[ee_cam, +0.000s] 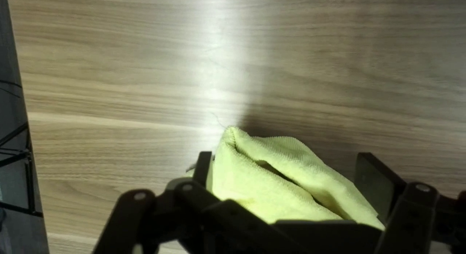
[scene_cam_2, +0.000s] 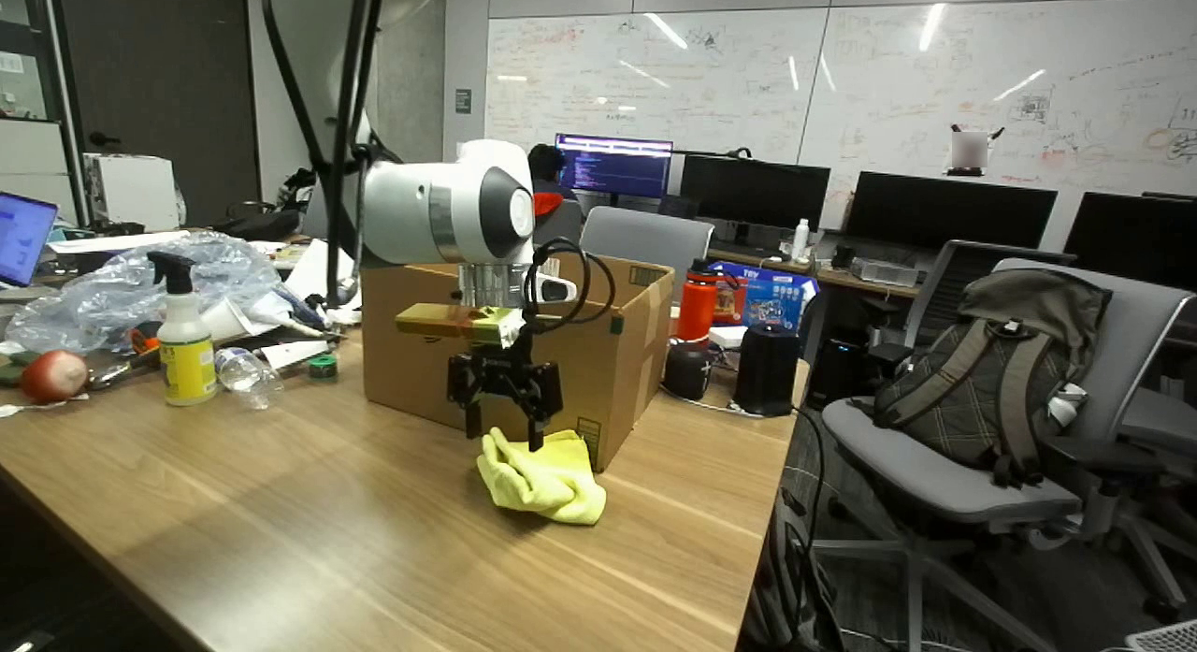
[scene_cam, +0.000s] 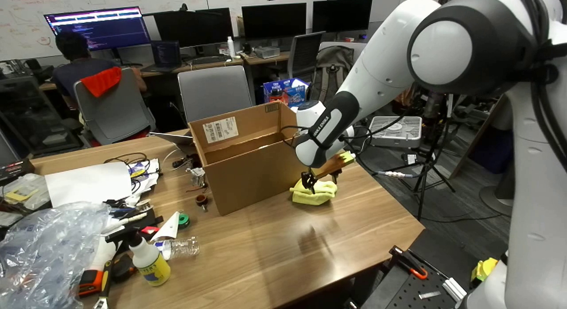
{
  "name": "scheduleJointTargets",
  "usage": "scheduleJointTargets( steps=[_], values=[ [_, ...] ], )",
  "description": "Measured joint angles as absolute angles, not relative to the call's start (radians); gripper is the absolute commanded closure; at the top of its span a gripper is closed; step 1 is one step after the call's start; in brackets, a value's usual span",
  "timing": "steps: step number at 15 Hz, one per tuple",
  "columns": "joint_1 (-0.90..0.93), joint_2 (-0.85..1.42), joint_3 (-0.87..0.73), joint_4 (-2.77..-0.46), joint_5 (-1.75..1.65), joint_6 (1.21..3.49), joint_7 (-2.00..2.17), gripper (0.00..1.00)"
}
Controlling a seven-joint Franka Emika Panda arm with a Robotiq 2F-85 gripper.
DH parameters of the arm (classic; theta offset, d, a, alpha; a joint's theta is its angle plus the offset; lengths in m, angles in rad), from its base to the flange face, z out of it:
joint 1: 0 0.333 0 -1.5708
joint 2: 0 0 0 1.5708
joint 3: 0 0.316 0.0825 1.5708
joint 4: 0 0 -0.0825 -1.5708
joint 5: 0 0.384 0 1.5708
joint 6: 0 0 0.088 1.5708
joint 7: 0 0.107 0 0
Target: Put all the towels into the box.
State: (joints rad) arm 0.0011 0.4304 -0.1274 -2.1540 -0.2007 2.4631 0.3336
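A crumpled bright yellow towel [scene_cam: 305, 197] lies on the table against the near side of the brown cardboard box [scene_cam: 257, 176]. My gripper [scene_cam_2: 504, 439] points down over this towel [scene_cam_2: 552, 491], its tips close to the cloth's upper folds. In the wrist view the jaws stand wide apart, with the folded towel [ee_cam: 262, 181] below them; nothing is clamped. Whether a finger brushes the cloth I cannot tell. The box is upright with an open top and a white label inside. Its floor is hidden; only a small pale patch shows within.
Left of the box are a spray bottle [scene_cam: 151, 264], a clear plastic bag [scene_cam: 48, 251], an empty plastic bottle [scene_cam: 179, 248] and green tape [scene_cam: 183, 220]. An orange bottle [scene_cam_2: 696, 308] and a black speaker [scene_cam_2: 769, 371] stand beyond the box. The table edge is close by.
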Motion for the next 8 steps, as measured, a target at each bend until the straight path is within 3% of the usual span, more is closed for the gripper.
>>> scheduleJointTargets(
  steps=[8],
  values=[
    [-0.014,0.559,-0.121,-2.038,-0.163,2.462,0.234,0.0]
  ],
)
